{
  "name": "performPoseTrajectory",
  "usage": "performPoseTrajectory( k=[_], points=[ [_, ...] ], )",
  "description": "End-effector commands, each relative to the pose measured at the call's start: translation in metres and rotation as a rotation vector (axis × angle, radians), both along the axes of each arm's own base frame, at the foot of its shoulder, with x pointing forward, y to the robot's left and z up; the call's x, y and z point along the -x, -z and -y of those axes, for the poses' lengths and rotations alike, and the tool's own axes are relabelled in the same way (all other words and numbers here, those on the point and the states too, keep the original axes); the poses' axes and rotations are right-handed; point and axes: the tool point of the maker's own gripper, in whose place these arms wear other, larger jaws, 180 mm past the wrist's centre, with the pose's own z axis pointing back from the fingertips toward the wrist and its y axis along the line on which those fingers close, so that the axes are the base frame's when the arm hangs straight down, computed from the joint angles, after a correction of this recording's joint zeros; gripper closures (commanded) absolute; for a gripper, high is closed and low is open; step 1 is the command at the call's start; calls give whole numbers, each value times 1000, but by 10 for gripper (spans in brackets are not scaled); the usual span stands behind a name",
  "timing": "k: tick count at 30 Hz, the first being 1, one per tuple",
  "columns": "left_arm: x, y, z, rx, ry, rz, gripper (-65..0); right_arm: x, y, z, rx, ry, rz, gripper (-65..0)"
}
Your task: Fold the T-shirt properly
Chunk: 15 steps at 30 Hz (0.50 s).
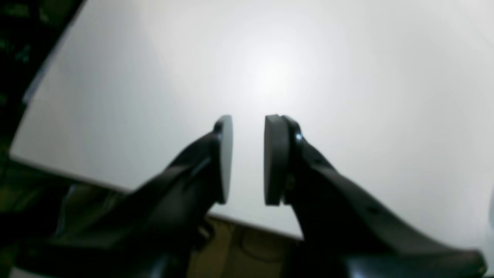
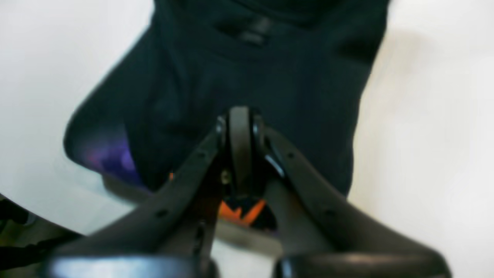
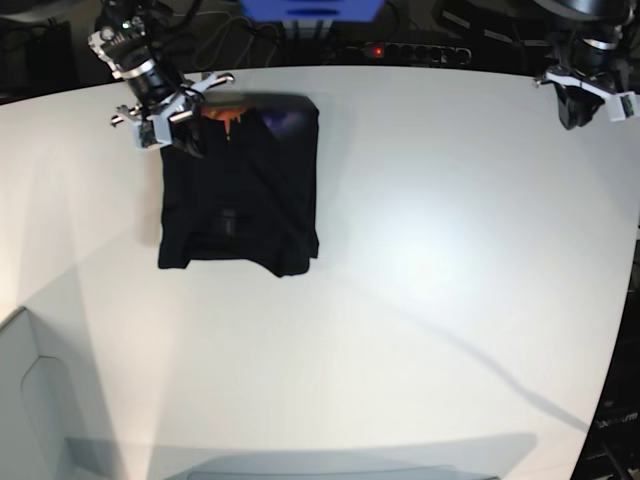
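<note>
I'm looking at a broad white table (image 3: 420, 260), matte, with a curved far edge and a soft glare patch right of centre. The only thing lying directly on it is the black T-shirt (image 3: 240, 190), folded into a rough rectangle on the far left part of the top. Its far edge shows an orange-and-purple print (image 3: 250, 116); the near edge is slightly uneven. The tabletop reads plain white from my left wrist view.

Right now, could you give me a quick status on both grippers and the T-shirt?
Left gripper open, empty, above bare table. Right gripper shut, over the T-shirt edge; grip unclear. Shirt folded into a rectangle. Nothing in the way.
</note>
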Motion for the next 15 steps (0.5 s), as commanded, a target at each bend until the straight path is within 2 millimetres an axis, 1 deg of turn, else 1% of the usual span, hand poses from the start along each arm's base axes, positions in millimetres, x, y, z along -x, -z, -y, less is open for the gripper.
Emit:
performPoseTrajectory(
  k=[1,5,9,11,13,15],
  points=[
    [4,-8,-2,-12,-2,19,-136,-1,-4,0,-19,4,24,0],
    [20,2,4,22,-51,-2,-135,5,13,6,-22,12,-24,0],
    [30,9,6,38,-78,-23,-135,7,21,9,-20,8,-43,0],
    [36,14,8,52,-93,-36,-135,7,18,11,-26,17,-36,0],
    [44,17,9,62,-97,-57,-135,4,3,21,-61,63,8,0],
    [52,19,10,63,-98,-80,-134,6,-9,34,-73,105,38,0]
  ],
)
